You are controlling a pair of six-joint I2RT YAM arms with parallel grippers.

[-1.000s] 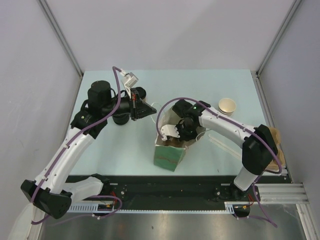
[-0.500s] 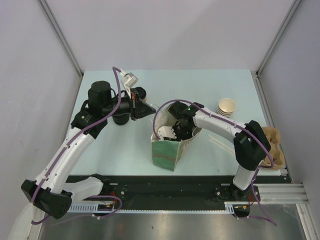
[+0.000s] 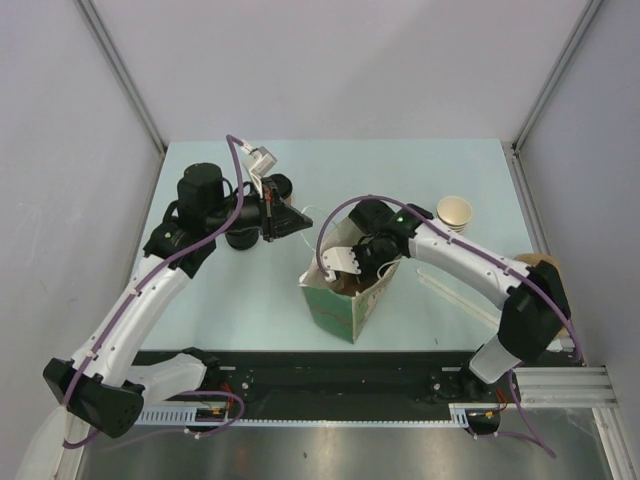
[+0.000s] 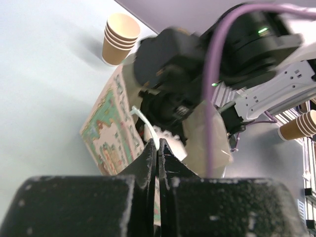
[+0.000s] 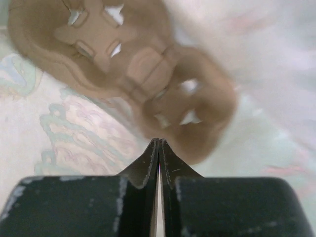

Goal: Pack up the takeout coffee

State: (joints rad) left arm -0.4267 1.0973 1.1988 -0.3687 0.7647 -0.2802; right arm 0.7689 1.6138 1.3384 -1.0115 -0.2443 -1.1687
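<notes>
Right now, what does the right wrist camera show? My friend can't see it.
The right hand, shut and empty, points down into a patterned paper bag, where a brown cardboard cup carrier lies at the bottom. The picture is blurry.

The paper bag [image 3: 335,312] stands open near the front middle of the tabletop [image 3: 400,170], just ahead of the two arm bases. The right gripper [image 3: 348,268] is down in the bag's mouth, entering from the right. From the right wrist, a moulded cup carrier [image 5: 128,69] lies inside the bag below the fingers [image 5: 145,167]. The left gripper [image 3: 303,221] sits behind and to the left of the bag, its fingers pressed together on the bag's handle [image 4: 143,121]. A stack of lidless cups [image 3: 455,212] stands behind and to the right of the bag, well apart from it. From the left wrist, a second cup stack [image 4: 298,127] shows farther right, beyond the right arm.
</notes>
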